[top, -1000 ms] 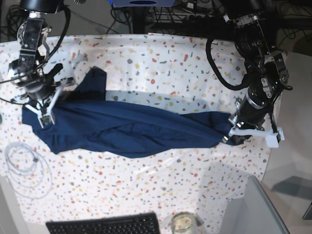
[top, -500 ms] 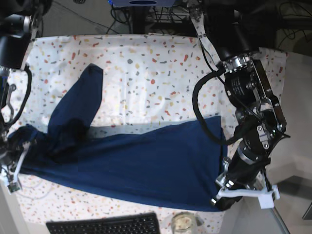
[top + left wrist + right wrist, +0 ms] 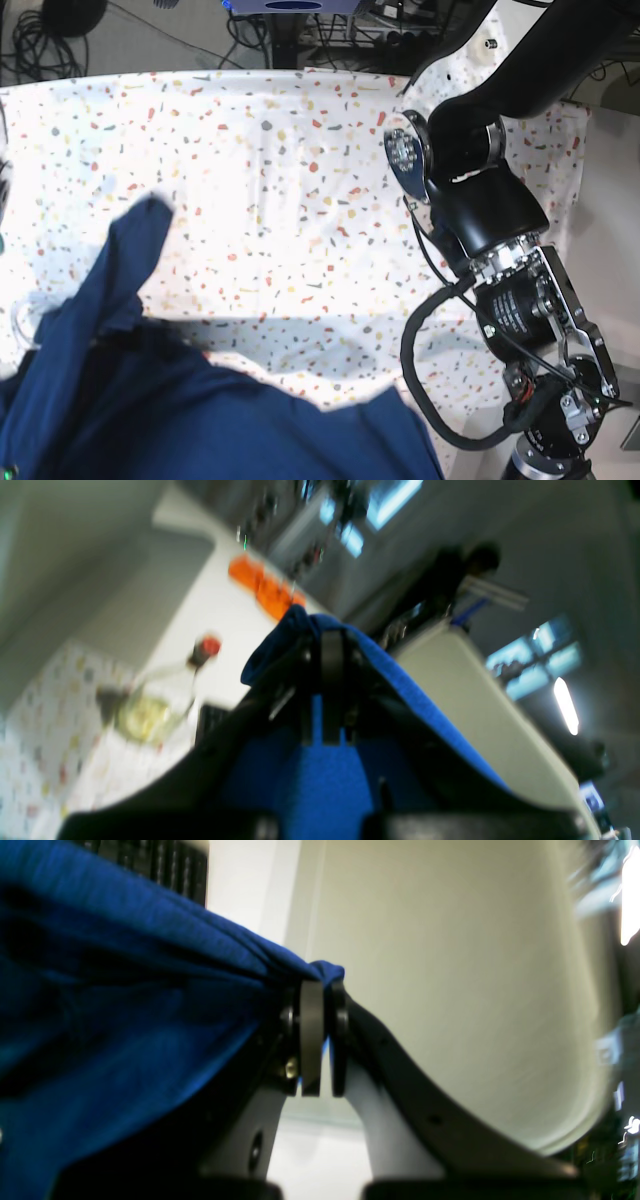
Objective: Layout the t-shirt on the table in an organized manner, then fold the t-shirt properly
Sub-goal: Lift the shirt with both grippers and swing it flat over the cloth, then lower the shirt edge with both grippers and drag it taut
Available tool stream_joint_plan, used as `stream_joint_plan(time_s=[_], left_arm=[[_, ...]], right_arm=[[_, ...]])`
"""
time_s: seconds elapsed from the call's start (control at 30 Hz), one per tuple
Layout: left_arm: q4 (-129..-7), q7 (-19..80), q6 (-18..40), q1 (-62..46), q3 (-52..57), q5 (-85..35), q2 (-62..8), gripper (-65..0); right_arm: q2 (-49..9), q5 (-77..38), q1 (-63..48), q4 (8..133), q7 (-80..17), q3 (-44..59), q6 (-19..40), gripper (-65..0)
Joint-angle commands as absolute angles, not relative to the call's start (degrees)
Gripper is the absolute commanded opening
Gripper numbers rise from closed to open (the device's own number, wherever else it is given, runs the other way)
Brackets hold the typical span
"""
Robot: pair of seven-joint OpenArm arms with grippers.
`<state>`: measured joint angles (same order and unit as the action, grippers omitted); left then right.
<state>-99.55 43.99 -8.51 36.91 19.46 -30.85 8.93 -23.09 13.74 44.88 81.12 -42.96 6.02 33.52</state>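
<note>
Left wrist view first: the left gripper [image 3: 330, 680] is pinched tight on a fold of the t-shirt [image 3: 320, 780], blue cloth draped over both fingers and peaking above the tips. Everything behind is blurred; there's a glass jar [image 3: 150, 705] with a red top, a strip of the table [image 3: 30, 740] with its coloured flecks, an orange smear further off, bright windows up high. No writing I can read.

Right wrist view: the right gripper [image 3: 320, 1040] is clamped shut too, a bunched corner of the t-shirt [image 3: 125, 1030] squeezed between the pads, the rest spreading away to the left in long folds. A dark keyboard [image 3: 150, 865] edge peeks over the cloth; a pale curved surface fills the right side.

Base view: the t-shirt [image 3: 200, 420] fills the lower left, hanging above the table [image 3: 300, 180], its long axis running across the frame, one sleeve pointing up and away toward the far edge. Its shadow lies on the speckled cover. The left arm [image 3: 500, 250] looms large on the right; both grippers are out of frame here. Cables trail on the floor beyond the table.
</note>
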Motion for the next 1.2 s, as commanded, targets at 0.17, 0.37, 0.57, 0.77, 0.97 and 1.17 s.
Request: stream_joint_plan(time_s=[0.17, 0.37, 0.57, 0.77, 0.97, 1.17], left_arm=[[-100.6, 40.5, -8.0, 38.4, 18.5, -31.1, 9.0, -65.0], [-103.6, 40.5, -8.0, 26.9, 18.4, -31.1, 8.9, -65.0], [-108.2, 40.5, -7.7, 10.3, 18.4, -31.1, 7.0, -65.0], [-110.0, 40.5, -7.7, -5.8, 18.4, -31.1, 2.2, -65.0], [-109.7, 40.3, -7.7, -13.5, 18.4, -30.9, 0.3, -65.0], [-109.6, 40.2, -7.7, -13.1, 18.4, -30.5, 0.4, -65.0]], right_arm=[[-26.0, 14.5, 51.8, 84.1, -44.7, 5.4, 32.8, -65.0], [-26.0, 14.5, 37.0, 95.6, -51.7, 5.6, 32.8, -65.0], [-22.3, 14.5, 14.5, 106.4, -53.0, 5.7, 32.8, -65.0], [-17.0, 14.5, -4.6, 114.0, -55.3, 5.7, 32.8, -65.0], [-14.4, 14.5, -7.3, 111.3, -54.9, 5.1, 32.8, -65.0], [-14.7, 14.5, 3.9, 96.3, -54.4, -0.4, 32.8, -65.0]])
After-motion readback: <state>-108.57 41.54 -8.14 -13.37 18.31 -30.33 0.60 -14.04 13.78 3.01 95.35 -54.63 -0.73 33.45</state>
